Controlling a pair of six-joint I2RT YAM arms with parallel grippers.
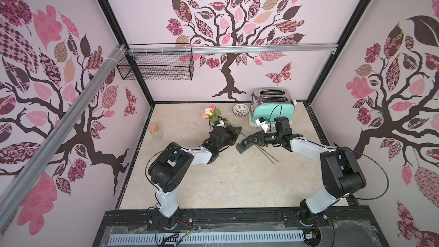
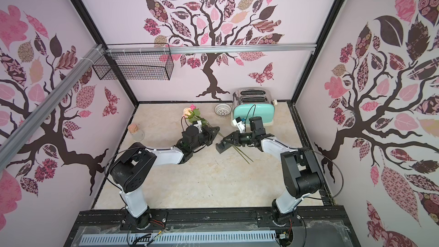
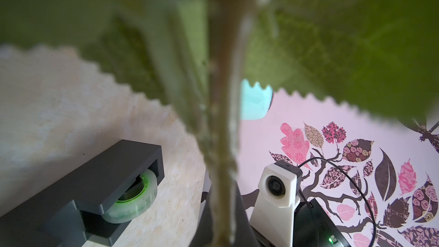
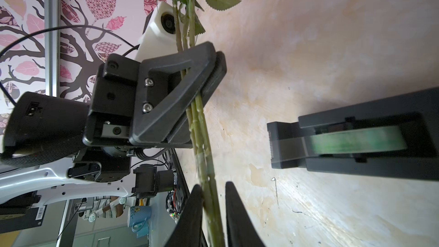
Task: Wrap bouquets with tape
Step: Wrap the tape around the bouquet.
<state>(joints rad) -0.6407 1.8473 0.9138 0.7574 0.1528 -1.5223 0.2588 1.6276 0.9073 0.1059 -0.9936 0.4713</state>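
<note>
The bouquet of pink and peach roses lies slanted over the table, its thin stems running toward the front right. My left gripper is shut on the stems just below the leaves; blurred stems fill the left wrist view. My right gripper straddles the same stems lower down, jaws nearly together, with a sliver of gap beside one finger. The black dispenser with the tape sits on the table right beside the right gripper.
A mint toaster and a small white perforated bowl stand at the back wall. A cork-stoppered glass jar is at the left edge. A wire basket hangs on the back wall.
</note>
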